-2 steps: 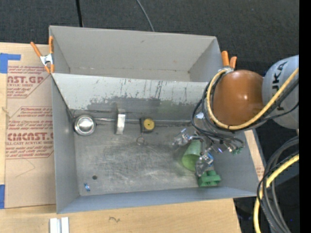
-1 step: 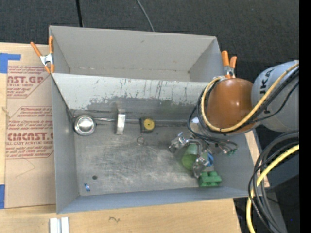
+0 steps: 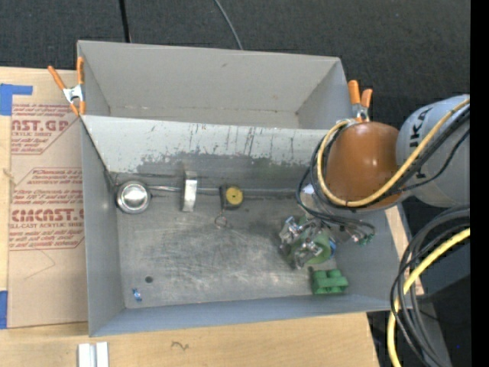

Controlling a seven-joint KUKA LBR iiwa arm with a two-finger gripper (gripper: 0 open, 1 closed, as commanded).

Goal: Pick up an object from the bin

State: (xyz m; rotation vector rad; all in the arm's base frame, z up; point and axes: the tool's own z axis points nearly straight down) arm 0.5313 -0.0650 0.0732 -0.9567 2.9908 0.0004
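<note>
My gripper hangs low over the bin floor at the right side, under the arm's orange dome. A green toy brick lies just below and to the right of it, near the bin's front wall. A small green piece shows right beside the gripper; whether it is held I cannot tell. A black and yellow round thing rests against the back wall, left of the gripper.
Along the back wall to the left lie a white block and a shiny metal cup. A tiny blue bit sits in the front left corner. A small dark ring lies mid-floor.
</note>
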